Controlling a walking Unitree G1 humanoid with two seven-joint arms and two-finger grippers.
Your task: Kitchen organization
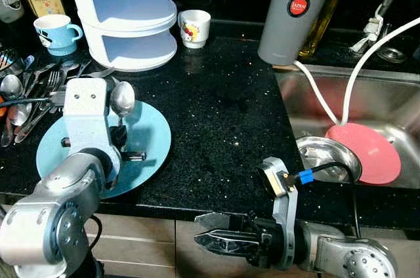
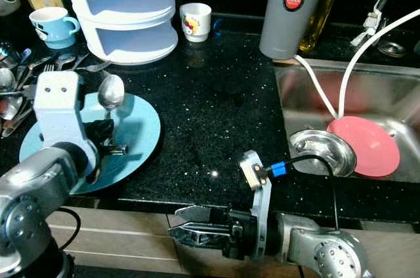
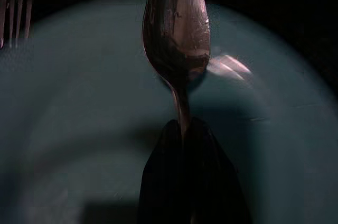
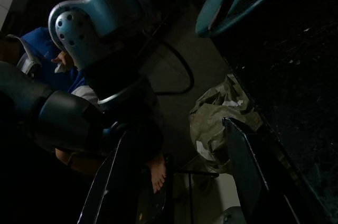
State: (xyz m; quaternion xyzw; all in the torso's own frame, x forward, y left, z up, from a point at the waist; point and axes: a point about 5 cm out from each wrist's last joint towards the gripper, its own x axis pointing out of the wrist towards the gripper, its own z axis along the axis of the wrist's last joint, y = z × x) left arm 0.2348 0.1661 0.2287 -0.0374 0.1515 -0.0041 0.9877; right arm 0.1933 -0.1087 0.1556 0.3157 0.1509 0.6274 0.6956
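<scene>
Over the light blue plate, the left gripper is clamped on a spoon, while the right gripper hangs parted.

Black speckled countertop carrying the lot: at its near left edge sits a light blue plate, and just beyond that, along the far left, a jumble of loose cutlery lies straight on the stone. Toward the back stand a blue mug, a white tiered container and a small white cartoon cup, with a tall grey flask at the back right, just beside the sink set into the counter.
</scene>
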